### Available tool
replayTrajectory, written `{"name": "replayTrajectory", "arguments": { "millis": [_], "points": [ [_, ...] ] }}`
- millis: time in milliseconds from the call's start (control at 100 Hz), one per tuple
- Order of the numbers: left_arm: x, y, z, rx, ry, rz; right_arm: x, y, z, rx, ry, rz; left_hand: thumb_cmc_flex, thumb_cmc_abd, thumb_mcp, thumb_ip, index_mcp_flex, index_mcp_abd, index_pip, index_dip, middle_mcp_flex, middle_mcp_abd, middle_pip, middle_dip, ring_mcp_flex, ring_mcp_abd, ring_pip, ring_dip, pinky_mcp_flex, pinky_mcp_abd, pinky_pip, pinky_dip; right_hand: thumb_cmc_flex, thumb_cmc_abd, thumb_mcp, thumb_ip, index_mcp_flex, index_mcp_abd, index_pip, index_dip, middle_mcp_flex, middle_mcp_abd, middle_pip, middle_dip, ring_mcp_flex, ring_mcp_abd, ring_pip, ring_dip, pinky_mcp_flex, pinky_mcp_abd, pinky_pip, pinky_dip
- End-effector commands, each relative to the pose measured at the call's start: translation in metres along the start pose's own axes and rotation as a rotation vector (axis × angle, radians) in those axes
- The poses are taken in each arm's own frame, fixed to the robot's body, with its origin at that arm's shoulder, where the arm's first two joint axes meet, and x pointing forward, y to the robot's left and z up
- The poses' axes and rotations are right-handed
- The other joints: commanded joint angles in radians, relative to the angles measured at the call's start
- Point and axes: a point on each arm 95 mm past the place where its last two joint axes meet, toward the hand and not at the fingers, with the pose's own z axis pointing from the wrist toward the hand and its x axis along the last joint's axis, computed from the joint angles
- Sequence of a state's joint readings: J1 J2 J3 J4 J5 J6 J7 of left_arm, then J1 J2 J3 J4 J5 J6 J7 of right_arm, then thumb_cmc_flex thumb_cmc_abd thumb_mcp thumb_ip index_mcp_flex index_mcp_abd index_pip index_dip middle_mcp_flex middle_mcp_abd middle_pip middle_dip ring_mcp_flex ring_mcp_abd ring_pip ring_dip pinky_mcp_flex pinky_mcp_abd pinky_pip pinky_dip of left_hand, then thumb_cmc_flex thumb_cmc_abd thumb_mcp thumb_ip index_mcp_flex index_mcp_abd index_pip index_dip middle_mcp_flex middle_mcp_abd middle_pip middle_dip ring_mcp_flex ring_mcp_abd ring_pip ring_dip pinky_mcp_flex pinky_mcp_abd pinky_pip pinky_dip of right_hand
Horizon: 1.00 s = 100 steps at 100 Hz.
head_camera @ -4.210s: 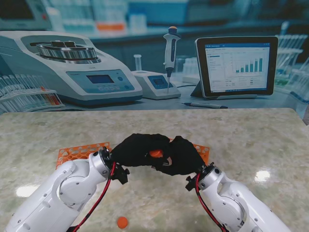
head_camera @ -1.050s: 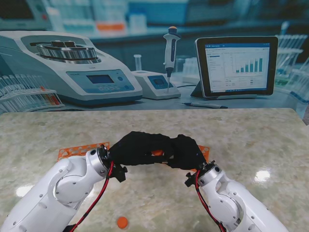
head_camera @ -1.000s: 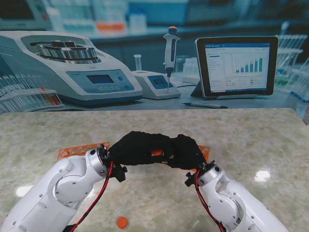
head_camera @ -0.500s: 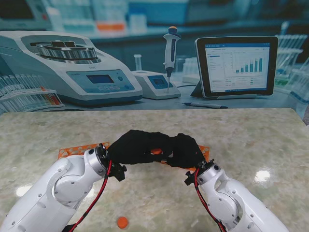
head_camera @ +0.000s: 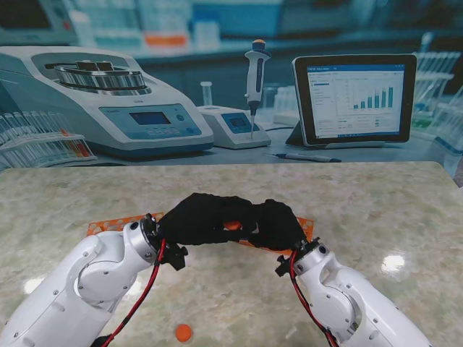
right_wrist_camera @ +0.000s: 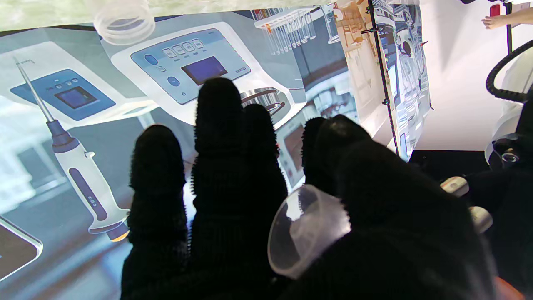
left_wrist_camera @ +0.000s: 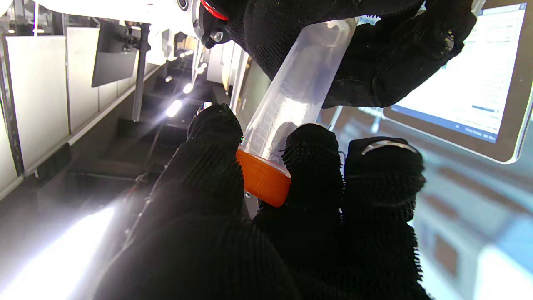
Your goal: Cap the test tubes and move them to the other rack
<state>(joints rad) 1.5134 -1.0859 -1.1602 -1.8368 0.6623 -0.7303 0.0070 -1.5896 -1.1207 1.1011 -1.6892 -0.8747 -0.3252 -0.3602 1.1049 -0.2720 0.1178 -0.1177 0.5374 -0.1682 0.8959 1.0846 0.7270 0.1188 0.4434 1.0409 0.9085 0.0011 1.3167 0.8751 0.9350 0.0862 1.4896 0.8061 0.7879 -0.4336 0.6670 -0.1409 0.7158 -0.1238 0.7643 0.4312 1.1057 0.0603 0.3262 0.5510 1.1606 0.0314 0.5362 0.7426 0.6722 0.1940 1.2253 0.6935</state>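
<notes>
Over the table's middle my two black-gloved hands meet. My left hand (head_camera: 194,217) is shut on an orange cap (head_camera: 231,225), pinched between thumb and fingers (left_wrist_camera: 310,150). That cap (left_wrist_camera: 263,179) sits on the mouth of a clear test tube (left_wrist_camera: 300,87). My right hand (head_camera: 276,225) is shut on the tube's body, and its rounded end (right_wrist_camera: 306,229) shows against the right hand (right_wrist_camera: 250,200). The right hand (left_wrist_camera: 374,50) grips the tube from the far side in the left wrist view. An orange rack (head_camera: 112,225) lies under the hands, mostly hidden, with a corner (head_camera: 307,225) showing on the right.
A loose orange cap (head_camera: 184,332) lies on the marble table (head_camera: 376,210) near me, between the arms. A printed lab backdrop (head_camera: 217,87) stands along the table's far edge. The clear threaded mouth of another tube (right_wrist_camera: 123,21) shows in the right wrist view.
Both hands have stayed together and drifted slightly farther from me. The cap is more hidden between the fingers than 4 s ago. The loose cap has not moved.
</notes>
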Motion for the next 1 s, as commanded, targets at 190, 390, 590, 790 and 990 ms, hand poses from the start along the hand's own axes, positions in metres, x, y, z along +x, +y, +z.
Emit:
{"name": "replayTrajectory", "arguments": {
  "millis": [190,390,590,790,990],
  "points": [
    [0.004,0.001,0.003,0.001,0.006,-0.013,-0.001,-0.001,0.000,-0.025,0.001,0.002,0.186,0.171,0.390,0.071,0.159,-0.083,0.331,0.149,0.113,-0.103,0.250,0.072,0.032,-0.250,-0.055,0.027,0.035,0.007,-0.002,0.047,0.125,0.193,0.120,0.005,0.089,-0.059,-0.024,0.239,0.078,-0.006,0.168,0.095,0.140,-0.091,0.158,0.091,0.132,-0.024,0.077,0.004],
    [0.004,0.002,0.002,0.000,-0.005,-0.026,0.001,-0.001,0.001,-0.043,0.006,0.009,0.186,0.148,0.368,0.071,0.151,-0.037,0.207,0.000,0.121,-0.083,0.173,0.066,0.061,-0.180,-0.126,0.114,0.022,0.016,0.003,0.058,0.100,0.216,0.150,-0.009,0.107,-0.091,0.008,0.347,0.106,-0.039,0.258,0.191,0.156,-0.143,0.312,0.136,0.199,-0.029,0.102,0.034],
    [0.003,0.004,0.002,-0.020,-0.009,-0.042,0.003,0.001,0.001,-0.060,0.018,0.010,0.186,0.091,0.301,0.086,0.136,-0.004,0.028,-0.212,0.132,-0.070,0.029,0.049,0.067,-0.162,-0.225,0.163,-0.017,0.012,-0.011,0.043,0.086,0.222,0.162,-0.016,0.117,-0.111,0.020,0.390,0.125,-0.052,0.270,0.214,0.160,-0.160,0.375,0.133,0.234,-0.037,0.104,0.051],
    [0.002,0.004,0.000,-0.044,-0.012,-0.034,0.005,0.003,0.001,-0.075,0.033,0.009,0.186,0.049,0.168,0.124,0.120,0.001,-0.077,-0.355,0.159,-0.075,-0.111,0.074,0.058,-0.098,-0.318,0.178,-0.061,0.030,-0.049,0.021,0.084,0.222,0.159,-0.018,0.121,-0.118,0.018,0.403,0.133,-0.054,0.273,0.222,0.159,-0.166,0.404,0.128,0.248,-0.042,0.102,0.062],
    [0.000,0.006,-0.001,-0.065,-0.019,-0.014,0.009,0.005,0.001,-0.089,0.048,0.016,0.172,0.022,0.077,0.181,0.116,-0.023,-0.095,-0.407,0.169,-0.085,-0.190,0.100,0.023,-0.095,-0.403,0.158,-0.108,0.052,-0.130,-0.016,0.084,0.218,0.156,-0.020,0.122,-0.116,0.011,0.403,0.137,-0.055,0.264,0.222,0.158,-0.165,0.411,0.118,0.253,-0.048,0.099,0.070]
  ]
}}
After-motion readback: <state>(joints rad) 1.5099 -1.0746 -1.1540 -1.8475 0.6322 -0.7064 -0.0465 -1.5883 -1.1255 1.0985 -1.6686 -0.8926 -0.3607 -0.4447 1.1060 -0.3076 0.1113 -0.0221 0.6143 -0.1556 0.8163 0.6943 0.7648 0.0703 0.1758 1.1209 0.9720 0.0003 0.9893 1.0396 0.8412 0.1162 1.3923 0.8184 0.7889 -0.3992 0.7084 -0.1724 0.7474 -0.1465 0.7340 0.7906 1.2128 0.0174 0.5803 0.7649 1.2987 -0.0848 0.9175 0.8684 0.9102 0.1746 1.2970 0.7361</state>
